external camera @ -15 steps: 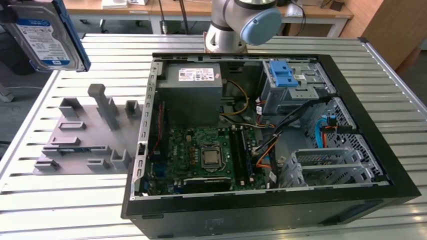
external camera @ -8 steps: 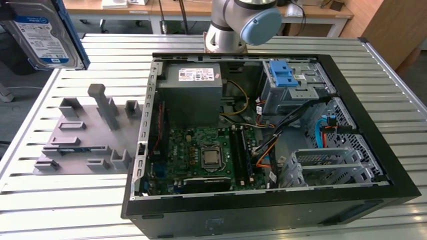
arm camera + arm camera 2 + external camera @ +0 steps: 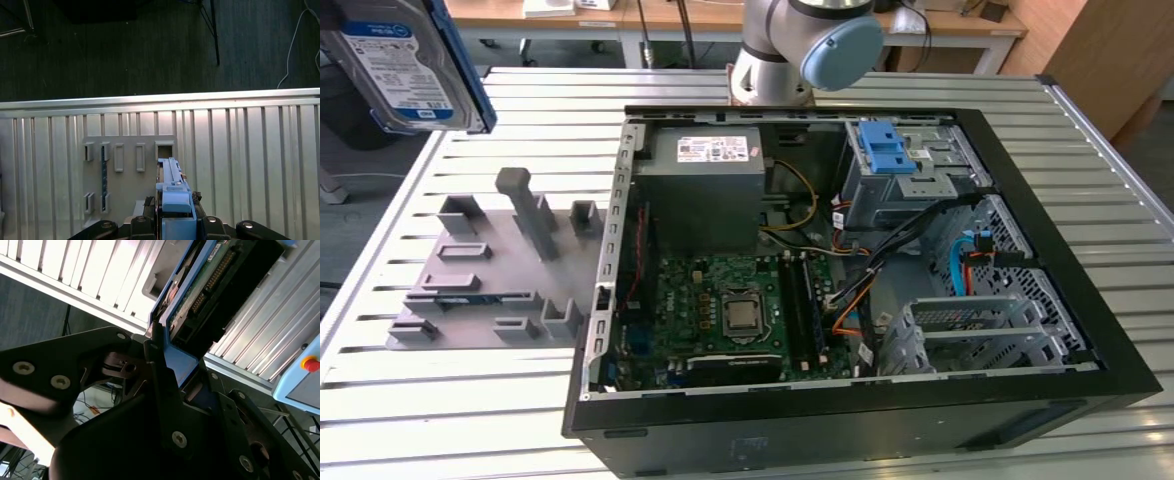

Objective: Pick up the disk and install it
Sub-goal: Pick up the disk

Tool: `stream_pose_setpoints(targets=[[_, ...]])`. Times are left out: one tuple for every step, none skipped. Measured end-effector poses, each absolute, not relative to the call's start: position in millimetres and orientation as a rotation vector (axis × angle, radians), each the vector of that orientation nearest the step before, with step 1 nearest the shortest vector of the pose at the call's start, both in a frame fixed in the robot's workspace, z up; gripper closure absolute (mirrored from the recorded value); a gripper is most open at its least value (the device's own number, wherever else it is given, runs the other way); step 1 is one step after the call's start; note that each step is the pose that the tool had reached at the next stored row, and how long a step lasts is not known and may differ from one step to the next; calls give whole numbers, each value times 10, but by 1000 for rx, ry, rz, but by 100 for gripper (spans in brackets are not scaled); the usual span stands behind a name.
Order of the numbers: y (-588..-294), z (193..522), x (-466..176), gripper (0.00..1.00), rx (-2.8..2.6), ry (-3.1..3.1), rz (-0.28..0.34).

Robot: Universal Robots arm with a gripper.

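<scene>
The disk [image 3: 403, 62], a silver drive with a white-and-blue label and a blue carrier frame, hangs high over the table's far corner at the exterior view's left. It is well away from the open computer case [image 3: 854, 260]. My gripper [image 3: 172, 201] is shut on the disk [image 3: 171, 182], which shows edge-on between the black fingers [image 3: 146, 203] in the first wrist view. In the second wrist view the disk [image 3: 210, 280] shows its green circuit board and connector, with the gripper [image 3: 175, 365] clamped on its blue frame. Below it lies the grey holder fixture [image 3: 130, 170].
The grey slotted fixture [image 3: 494, 270] sits on the slatted metal table [image 3: 467, 400] at the exterior view's left of the case. Inside the case are a motherboard [image 3: 734, 310], a power supply [image 3: 700, 190] and a drive bay with a blue latch [image 3: 887, 150]. The arm's base [image 3: 787, 50] stands behind.
</scene>
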State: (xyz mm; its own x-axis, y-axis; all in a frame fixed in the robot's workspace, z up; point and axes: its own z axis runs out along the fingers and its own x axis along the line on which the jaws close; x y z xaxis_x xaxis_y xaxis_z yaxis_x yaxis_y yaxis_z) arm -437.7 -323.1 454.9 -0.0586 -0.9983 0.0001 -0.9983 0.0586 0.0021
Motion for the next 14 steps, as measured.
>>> stream_pose_setpoints(targets=[[-3231, 4563, -4377, 64, 2154, -2284, -2], [-3231, 4576, -4377, 64, 2154, -2284, -2], [-3231, 4587, -4377, 64, 2154, -2284, -2], [-3231, 4601, -4377, 64, 2154, -2284, -2], [-3231, 4614, -4377, 64, 2154, -2284, -2], [-3231, 4626, -4377, 64, 2154, -2284, -2], [-3231, 4635, -4377, 64, 2154, -2284, -2], [-3231, 4643, -4377, 64, 2154, -2284, -2], [-3231, 4651, -4377, 64, 2154, -2284, -2], [-3231, 4658, -4377, 64, 2154, -2284, -2], [-3231, 4665, -4377, 64, 2154, -2284, -2], [-3231, 4671, -4377, 64, 2154, -2284, -2], [-3231, 4677, -4377, 64, 2154, -2284, -2], [-3231, 4682, -4377, 64, 2154, -2285, -2]])
